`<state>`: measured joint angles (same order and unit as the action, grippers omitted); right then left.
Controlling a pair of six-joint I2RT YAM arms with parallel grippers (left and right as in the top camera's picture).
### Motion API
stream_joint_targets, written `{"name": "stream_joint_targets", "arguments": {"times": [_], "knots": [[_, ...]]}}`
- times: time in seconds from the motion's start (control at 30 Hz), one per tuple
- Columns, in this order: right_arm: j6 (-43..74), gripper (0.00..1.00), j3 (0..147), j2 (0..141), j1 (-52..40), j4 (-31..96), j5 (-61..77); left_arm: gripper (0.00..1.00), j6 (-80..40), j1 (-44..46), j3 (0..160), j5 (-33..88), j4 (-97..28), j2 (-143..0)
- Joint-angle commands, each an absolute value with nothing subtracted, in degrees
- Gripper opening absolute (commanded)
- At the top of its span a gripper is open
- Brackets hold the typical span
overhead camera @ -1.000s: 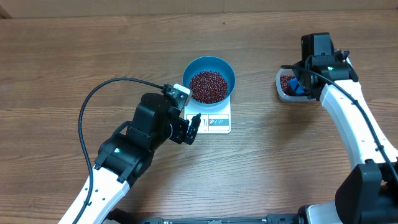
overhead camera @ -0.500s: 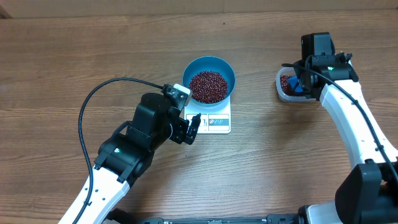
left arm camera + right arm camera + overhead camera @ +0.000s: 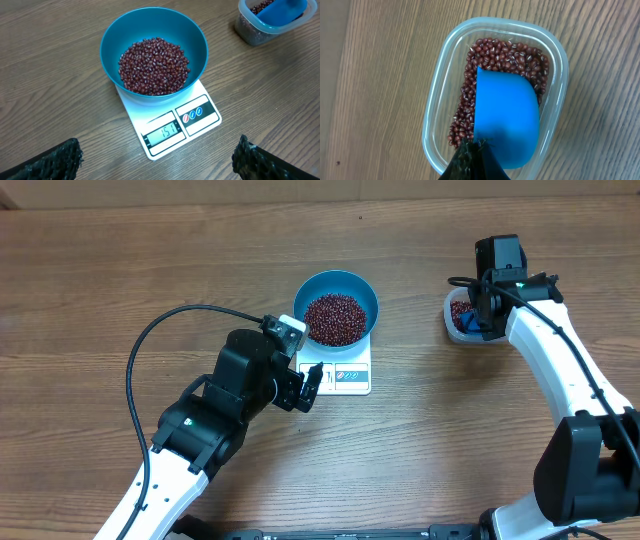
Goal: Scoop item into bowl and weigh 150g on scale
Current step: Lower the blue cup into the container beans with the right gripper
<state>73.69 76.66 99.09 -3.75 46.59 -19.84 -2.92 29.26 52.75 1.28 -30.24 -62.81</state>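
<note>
The bowl (image 3: 112, 40) sits on the scale (image 3: 135, 107) holding the heap of beans (image 3: 154, 65), and the display appears to read 151, so the weighing looks all but done. The left gripper (image 3: 157, 160) hovers at the scale's display edge, fingers wide apart and empty. Well to the scale's right, the right gripper (image 3: 475, 160) is clamped on the scoop (image 3: 507, 120) in the tub (image 3: 432, 125). Probably only releasing it remains.

scoop (image 3: 507, 125) handle: hidden by jaws | tub (image 3: 248, 32): cut by edge
</note>
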Motion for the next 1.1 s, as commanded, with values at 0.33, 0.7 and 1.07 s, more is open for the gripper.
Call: {"name": "stream_joint_targets", "arguments": {"times": [0.33,0.7,1.07], "knots": [[75.0,0.86,76.8,99.0,-3.4,46.8,-20.9,1.0,-3.4,29.3,52.2,1.3,-30.2,-63.4],[66.0,1.0,76.9,98.9,-3.4,46.9,-24.4,1.0,-3.4,29.3,52.2,1.3,-30.2,-63.4],[60.8,1.0,77.1,94.1,-0.9,46.9,-22.3,0.99,-3.4,29.3,52.2,1.3,-30.2,-63.4]]}}
